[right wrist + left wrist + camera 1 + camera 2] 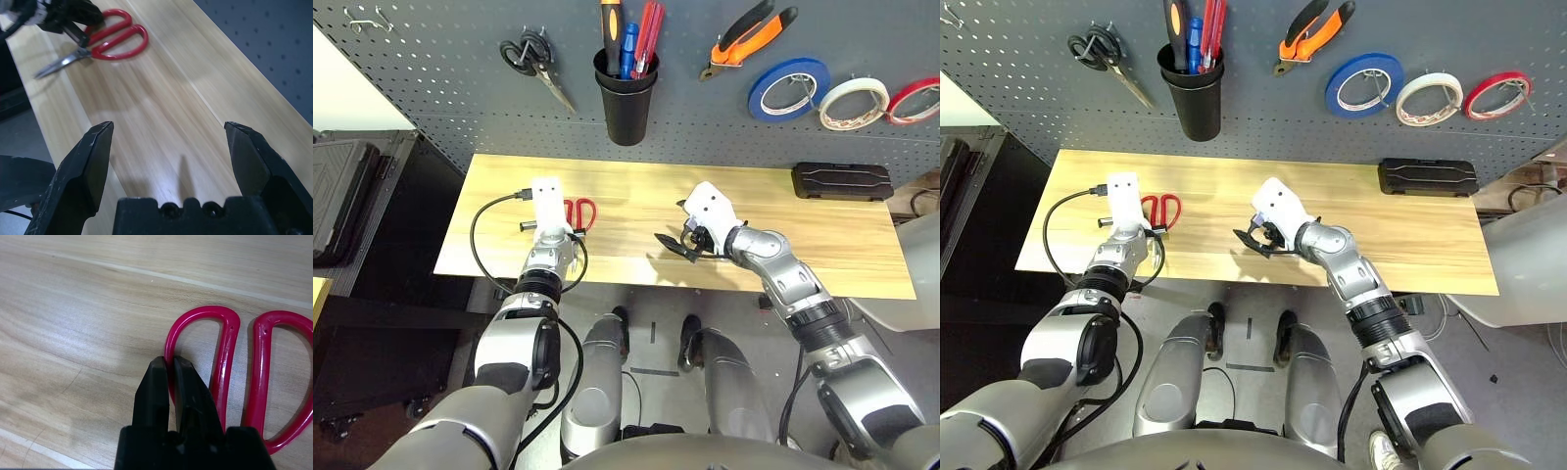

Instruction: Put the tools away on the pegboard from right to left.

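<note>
My left gripper [169,367] was pinched on one loop of the red-handled steel scissors [105,40] lying flat on the wooden table [636,186], blades seemingly toward the near edge, while my right gripper [168,142] gaped empty, well apart.

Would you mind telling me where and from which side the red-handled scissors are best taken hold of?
By a handle loop. The red-handled scissors lie flat on the table, so only a loop's thin rim gives the fingers something to close across, one finger inside the ring and one outside, coming from above. The left gripper is already shut on the outer loop's rim; the blades lie too flat to pinch easily.
</note>
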Action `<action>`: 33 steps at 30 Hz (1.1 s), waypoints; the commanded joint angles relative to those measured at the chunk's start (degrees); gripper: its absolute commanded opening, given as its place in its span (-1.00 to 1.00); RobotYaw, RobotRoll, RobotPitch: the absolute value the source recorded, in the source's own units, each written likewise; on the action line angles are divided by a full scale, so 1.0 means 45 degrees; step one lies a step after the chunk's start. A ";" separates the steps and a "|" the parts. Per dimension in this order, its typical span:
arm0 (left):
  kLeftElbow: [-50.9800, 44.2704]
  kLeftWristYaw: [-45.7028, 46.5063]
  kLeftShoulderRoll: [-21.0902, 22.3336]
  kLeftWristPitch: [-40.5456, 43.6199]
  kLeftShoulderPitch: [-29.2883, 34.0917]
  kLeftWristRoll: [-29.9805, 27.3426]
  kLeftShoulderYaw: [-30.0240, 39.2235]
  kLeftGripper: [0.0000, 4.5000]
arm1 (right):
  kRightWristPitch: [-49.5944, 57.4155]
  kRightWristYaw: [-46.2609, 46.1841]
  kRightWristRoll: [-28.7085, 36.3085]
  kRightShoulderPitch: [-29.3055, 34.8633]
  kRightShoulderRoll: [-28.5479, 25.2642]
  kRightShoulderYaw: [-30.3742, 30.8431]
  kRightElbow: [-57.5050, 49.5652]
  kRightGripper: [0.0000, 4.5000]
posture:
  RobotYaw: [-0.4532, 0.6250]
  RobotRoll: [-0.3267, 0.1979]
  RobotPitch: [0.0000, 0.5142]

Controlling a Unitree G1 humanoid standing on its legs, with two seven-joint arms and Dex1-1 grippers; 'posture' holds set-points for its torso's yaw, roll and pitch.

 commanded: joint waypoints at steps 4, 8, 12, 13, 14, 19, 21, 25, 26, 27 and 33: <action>-0.0188 0.0340 -0.0272 0.0194 0.0523 -0.0332 0.0155 -0.99 | -0.0299 0.1181 0.0391 0.0112 -0.0380 0.0106 0.0105 1.00 | 0.23 0.25 0.14; -0.0472 0.0437 -0.0321 0.0160 0.0573 -0.0455 0.0247 -0.99 | -0.0297 0.1909 0.0551 0.0072 -0.0565 0.0191 0.0082 1.00 | 0.24 0.25 0.12; -0.0959 0.0560 -0.0374 0.0154 0.0665 -0.0675 0.0392 -0.99 | -0.0373 0.2492 0.0665 0.0005 -0.0645 0.0208 0.0073 1.00 | 0.26 0.25 0.09; -0.1128 0.0595 -0.0408 0.0151 0.0699 -0.0743 0.0451 -0.99 | -0.0401 0.2583 0.0685 -0.0028 -0.0653 0.0196 0.0101 1.00 | 0.26 0.25 0.08; -0.1388 0.0616 -0.0462 0.0153 0.0754 -0.0831 0.0523 -0.99 | -0.0437 0.2666 0.0708 -0.0066 -0.0664 0.0177 0.0133 1.00 | 0.27 0.25 0.08; -0.3420 0.0390 -0.0846 0.0235 0.1347 -0.1336 0.0725 -0.99 | -0.0848 0.2865 0.0888 -0.0274 -0.0697 -0.0042 0.0402 1.00 | 0.27 0.25 0.05; -0.4599 0.0325 -0.1045 0.0226 0.1778 -0.1583 0.0810 -0.99 | -0.1157 0.2866 0.1022 -0.0374 -0.0714 -0.0219 0.0611 1.00 | 0.28 0.25 0.04; -0.7246 0.0232 -0.1549 0.0516 0.2924 -0.1883 0.0661 -0.99 | -0.1837 0.2823 0.1187 -0.0575 -0.0747 -0.0560 0.1160 1.00 | 0.30 0.25 0.05; -0.7888 0.0206 -0.1683 0.0563 0.3222 -0.1941 0.0603 -0.99 | -0.2034 0.2831 0.1243 -0.0632 -0.0732 -0.0653 0.1297 1.00 | 0.31 0.25 0.05; -0.8307 0.0184 -0.1768 0.0620 0.3409 -0.1978 0.0573 -0.99 | -0.2179 0.2842 0.1284 -0.0683 -0.0716 -0.0705 0.1414 1.00 | 0.31 0.25 0.05; -1.0659 -0.0723 -0.1984 0.0223 0.4616 -0.2037 0.0007 -0.99 | -0.2937 0.2879 0.1668 -0.1181 -0.0551 -0.1147 0.2232 1.00 | 0.35 0.25 0.05</action>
